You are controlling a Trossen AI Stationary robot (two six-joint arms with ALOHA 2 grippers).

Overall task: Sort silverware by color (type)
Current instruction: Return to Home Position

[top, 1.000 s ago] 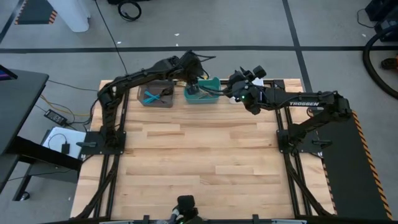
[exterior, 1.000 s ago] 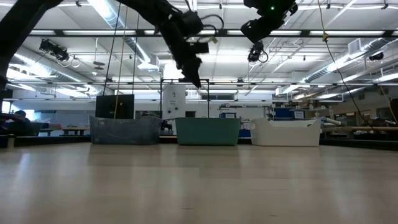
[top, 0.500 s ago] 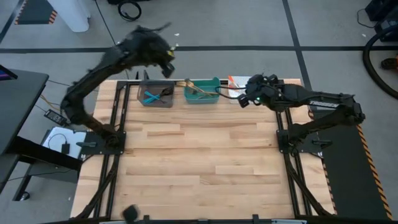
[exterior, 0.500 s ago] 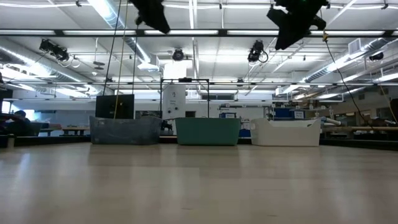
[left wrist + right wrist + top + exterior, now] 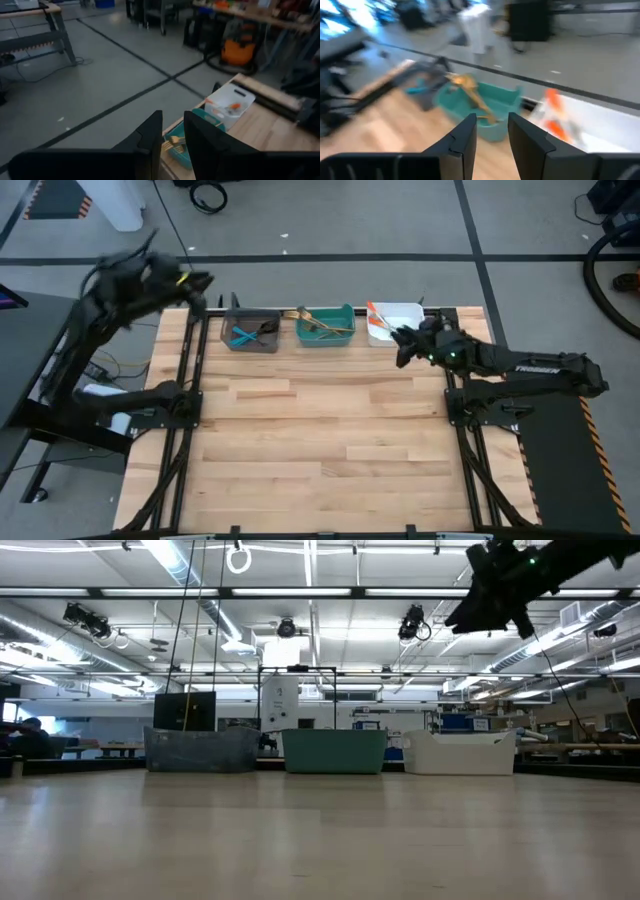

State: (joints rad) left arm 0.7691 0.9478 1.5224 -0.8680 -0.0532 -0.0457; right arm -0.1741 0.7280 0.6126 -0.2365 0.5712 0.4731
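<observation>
The silverware lies sorted in three bins along the table's far edge. Blue-handled pieces (image 5: pixel 245 334) are in the grey bin (image 5: pixel 231 343), and gold pieces (image 5: pixel 322 322) are in the teal bin (image 5: pixel 343 336), one sticking out over its left rim. Orange-handled pieces (image 5: pixel 374 319) are in the white bin (image 5: pixel 408 311). My left gripper (image 5: pixel 203 280) hangs open and empty beyond the table's far-left corner; its wrist view shows the gap (image 5: pixel 173 131). My right gripper (image 5: pixel 398 352) is open and empty, high above the table just near of the white bin (image 5: pixel 600 131).
The wooden tabletop (image 5: pixel 320 440) lies bare in front of the bins. Black frame rails (image 5: pixel 185 420) run along the table's left and right sides. In the low view only the right arm (image 5: pixel 500 590) shows, high above the bins.
My left arm has swung up and away from above the teal bin, toward the table's far-left corner and beyond it. My right gripper has drawn back from between the teal and white bins nearer and slightly toward the right, coming down somewhat.
</observation>
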